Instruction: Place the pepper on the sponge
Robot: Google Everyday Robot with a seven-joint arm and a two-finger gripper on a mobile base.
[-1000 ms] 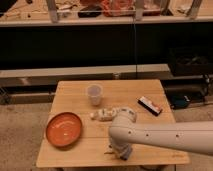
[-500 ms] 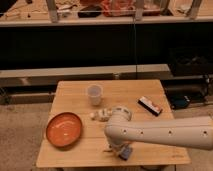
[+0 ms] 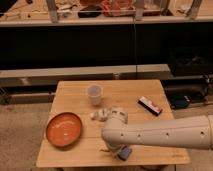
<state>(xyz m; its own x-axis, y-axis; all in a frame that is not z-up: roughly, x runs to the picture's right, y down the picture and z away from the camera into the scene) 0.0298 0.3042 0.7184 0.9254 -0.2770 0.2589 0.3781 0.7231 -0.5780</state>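
Observation:
My white arm reaches in from the right across the wooden table, and its wrist bends down near the front edge. The gripper hangs low over the tabletop, front centre. A small blue-grey sponge lies just to the right of the gripper, mostly in view. The pepper is hidden from this view; I cannot tell whether the gripper holds it.
A large round orange plate lies at the left. A pale cup stands at the back centre. A black-and-white block with a red edge lies at the right. A small whitish lump sits beside the arm's bend.
The arm's wrist and gripper have shifted slightly to the left near the front edge. The sponge, plate, cup and block have stayed where they were.

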